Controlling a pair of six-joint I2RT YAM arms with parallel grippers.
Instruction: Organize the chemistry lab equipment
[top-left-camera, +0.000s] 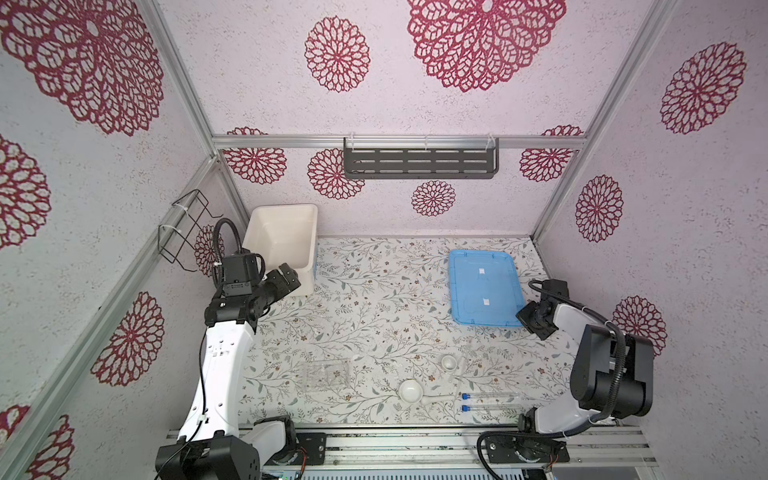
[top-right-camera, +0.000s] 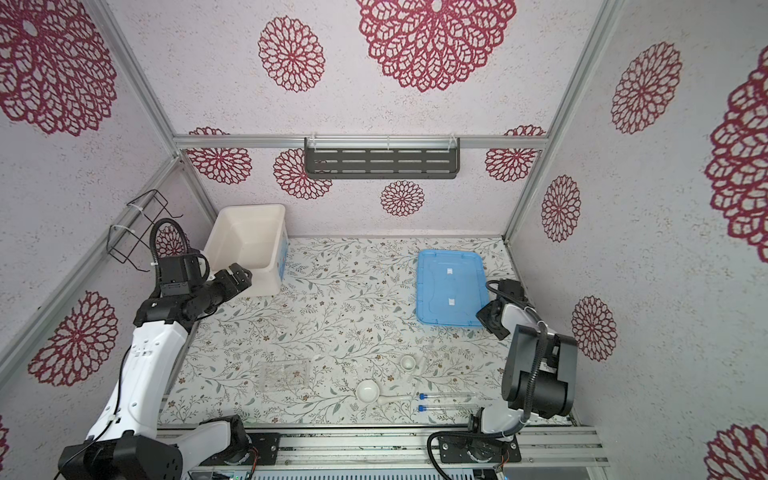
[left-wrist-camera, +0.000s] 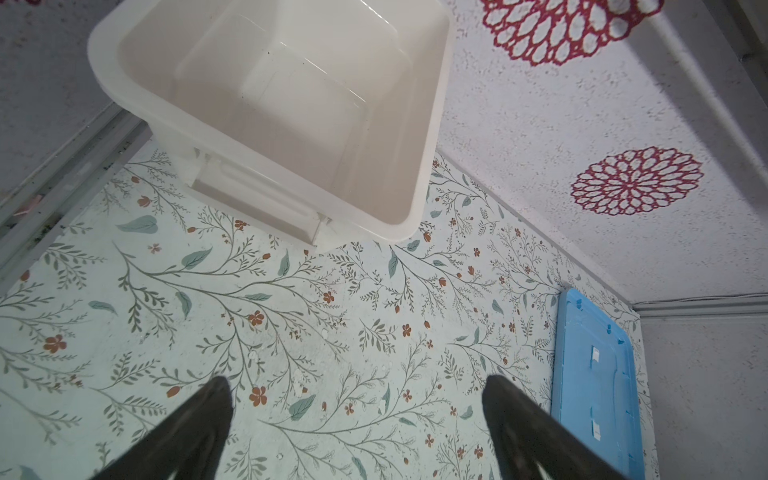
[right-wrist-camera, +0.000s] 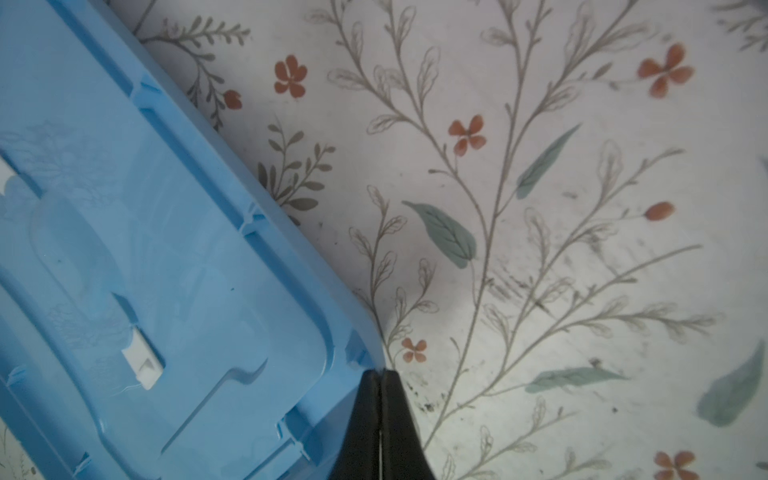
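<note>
Two clear tubes with blue caps (top-left-camera: 490, 402) (top-right-camera: 446, 401) lie side by side near the table's front edge. Left of them a white pestle (top-left-camera: 437, 399) lies beside a white bowl (top-left-camera: 410, 390). A smaller white bowl (top-left-camera: 450, 362) sits just behind it. The clear rack (top-left-camera: 326, 374) (top-right-camera: 286, 374) stands further left. My left gripper (left-wrist-camera: 356, 380) (top-left-camera: 289, 276) hangs open and empty beside the white tub. My right gripper (right-wrist-camera: 380, 372) is shut, with its tips against the corner edge of the blue lid and nothing visible between them.
The big white tub (top-left-camera: 309, 266) (left-wrist-camera: 428, 166) stands empty at the back left. The flat blue lid (top-left-camera: 484, 286) (right-wrist-camera: 166, 249) lies at the back right. A dark shelf (top-left-camera: 419, 162) hangs on the back wall and a wire basket (top-left-camera: 183, 232) on the left wall.
</note>
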